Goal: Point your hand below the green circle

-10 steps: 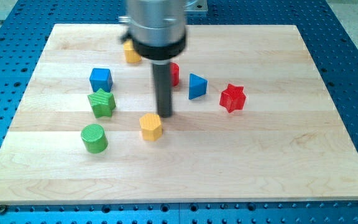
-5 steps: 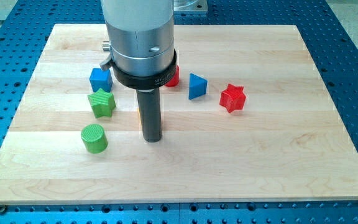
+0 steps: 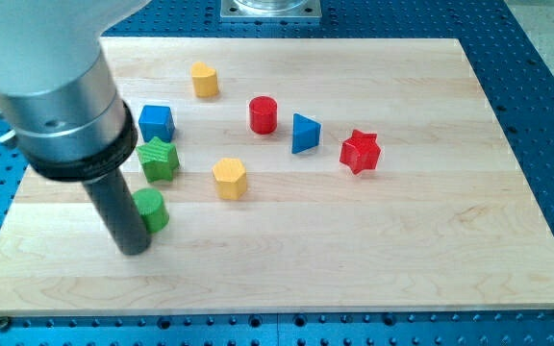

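Fingers are not fitted to this arm, so none are seen open or closed; instead my tip (image 3: 135,248) is set on the table (image 3: 373,250) just below and to the view's left of the green circle (image 3: 152,209), whose left side is hidden by the rod. Above the circle a green star (image 3: 159,159) and blue cube (image 3: 157,122) are seen, with a yellow hexagon (image 3: 230,178) to its right.

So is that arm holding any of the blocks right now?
No, nothing is held. It has no pincer, only a rod; my tip sits just below-left of the green circle, partly hiding it.
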Available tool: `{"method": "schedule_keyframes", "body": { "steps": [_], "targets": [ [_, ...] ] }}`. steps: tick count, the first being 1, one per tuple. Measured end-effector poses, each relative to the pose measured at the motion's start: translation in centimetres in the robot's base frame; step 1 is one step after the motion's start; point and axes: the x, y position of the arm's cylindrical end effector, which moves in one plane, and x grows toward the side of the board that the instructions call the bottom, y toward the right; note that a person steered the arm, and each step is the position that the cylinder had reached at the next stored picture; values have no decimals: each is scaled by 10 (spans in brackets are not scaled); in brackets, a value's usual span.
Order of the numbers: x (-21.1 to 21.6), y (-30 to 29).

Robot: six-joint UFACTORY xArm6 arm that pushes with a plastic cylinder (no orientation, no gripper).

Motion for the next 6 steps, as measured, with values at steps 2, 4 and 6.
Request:
{"method": "schedule_keyframes", "body": {
  "steps": [2, 4, 6],
  "targets": [
    [2, 14],
    [-12, 14],
    [-31, 178]
  ]
}}
